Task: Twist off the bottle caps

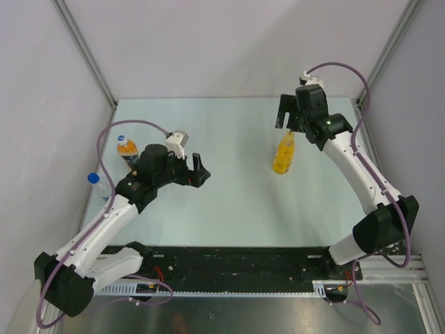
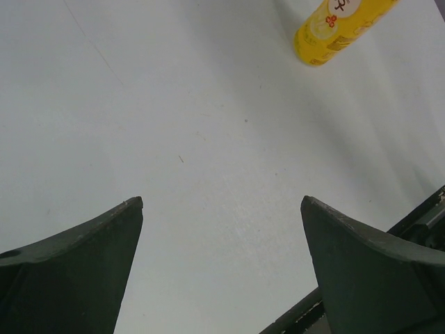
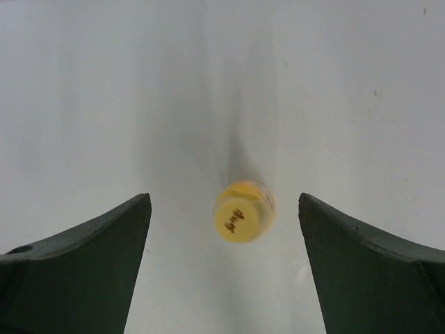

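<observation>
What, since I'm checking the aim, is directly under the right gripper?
The yellow cap sits below the right gripper, between its open fingers, untouched. In the wrist view the cap covers most of the tall yellow bottle beneath it.

The left arm and right arm wear white shells between bulky black joints, each with a looping purple cable alongside. A small green light glows on the right wrist. Each tool's fingers are dark, matte wedges tapering to blunt tips.
</observation>
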